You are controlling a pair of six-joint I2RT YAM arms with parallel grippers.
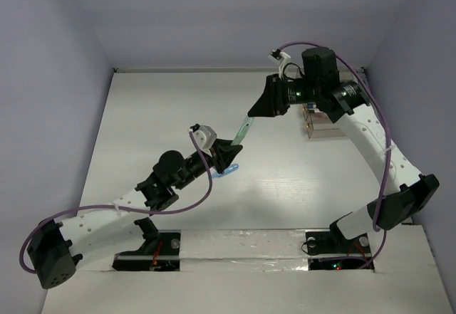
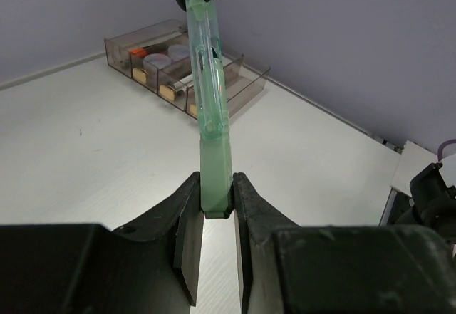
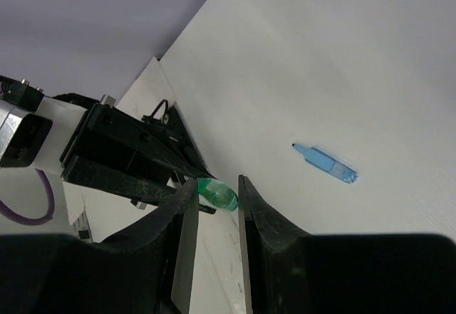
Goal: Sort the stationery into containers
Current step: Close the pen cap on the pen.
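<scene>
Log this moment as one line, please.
left gripper: shut on pale green highlighter; right gripper: shut on its other end; light blue highlighter: lying on table

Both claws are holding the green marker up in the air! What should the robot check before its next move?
1. Left claw pinches one end of the pale green highlighter: ok.
2. Right claw is closed on the other end: ok, so one claw can let go.
3. Highlighter is lifted off the table: ok.
4. Organiser is within sight: ok, at the far side.
5. There is a free slot for this highlighter: cannot tell, pots and other things already sit inside.
6. Everything is sorted: not ok, the light blue highlighter lies on the table.
</scene>
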